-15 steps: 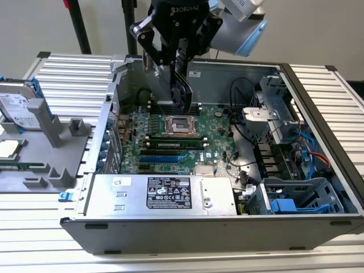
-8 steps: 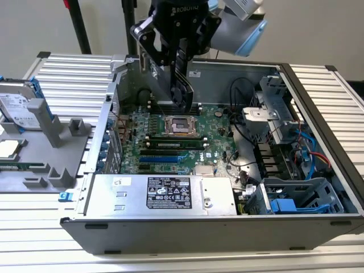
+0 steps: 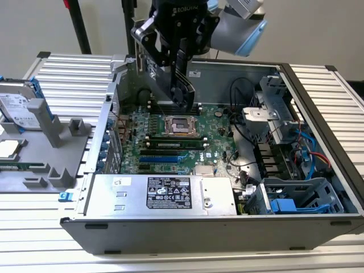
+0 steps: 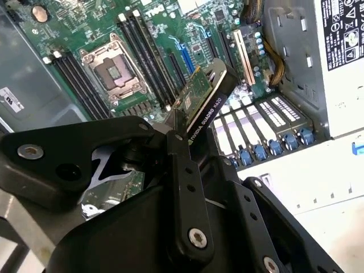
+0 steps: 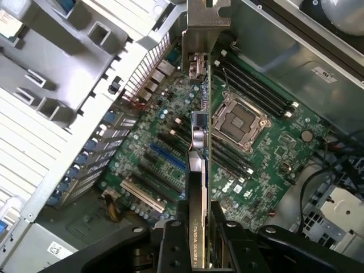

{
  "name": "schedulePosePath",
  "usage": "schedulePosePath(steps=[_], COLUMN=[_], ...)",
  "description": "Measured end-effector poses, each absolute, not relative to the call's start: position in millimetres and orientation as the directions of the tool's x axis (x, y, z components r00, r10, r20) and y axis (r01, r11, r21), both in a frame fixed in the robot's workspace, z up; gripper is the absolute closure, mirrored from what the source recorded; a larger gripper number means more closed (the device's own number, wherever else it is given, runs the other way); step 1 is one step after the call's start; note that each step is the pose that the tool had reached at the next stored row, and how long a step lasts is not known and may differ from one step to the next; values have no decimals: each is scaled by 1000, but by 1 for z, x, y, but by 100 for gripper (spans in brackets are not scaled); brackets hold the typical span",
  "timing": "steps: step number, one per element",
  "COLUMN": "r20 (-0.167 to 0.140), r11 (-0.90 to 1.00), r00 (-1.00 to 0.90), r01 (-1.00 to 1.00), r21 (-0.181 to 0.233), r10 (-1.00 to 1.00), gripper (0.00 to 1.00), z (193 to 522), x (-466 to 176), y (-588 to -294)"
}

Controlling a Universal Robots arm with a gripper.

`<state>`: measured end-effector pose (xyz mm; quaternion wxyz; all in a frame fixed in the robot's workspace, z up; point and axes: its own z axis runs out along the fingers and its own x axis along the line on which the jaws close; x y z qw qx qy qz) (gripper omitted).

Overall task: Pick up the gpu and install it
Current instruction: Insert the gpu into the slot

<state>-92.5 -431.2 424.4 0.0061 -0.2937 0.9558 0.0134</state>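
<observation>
"Exterior view: what stage?"
"Carrying, I judge. Pickup is done, installation is not. The computer case (image 3: 195,132) lies open, and the gripper (image 3: 183,98) hangs over the motherboard (image 3: 136,133)."
"Grip?"
"First wrist view: jaws clamped on the gpu (image 5: 199,170), held edge-down above the board, unseated."
"Requirement?"
"Likely to line the card's edge up over the expansion slots (image 5: 168,157), with the bracket toward the rear openings."
</observation>
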Motion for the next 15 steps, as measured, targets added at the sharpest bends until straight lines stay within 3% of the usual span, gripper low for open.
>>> schedulePosePath(steps=[15], r20=[-19], r11=[756], r00=[-756], r01=[-655], r21=[21], r10=[-654], gripper=[100], z=[424], x=[-92], y=[-431])
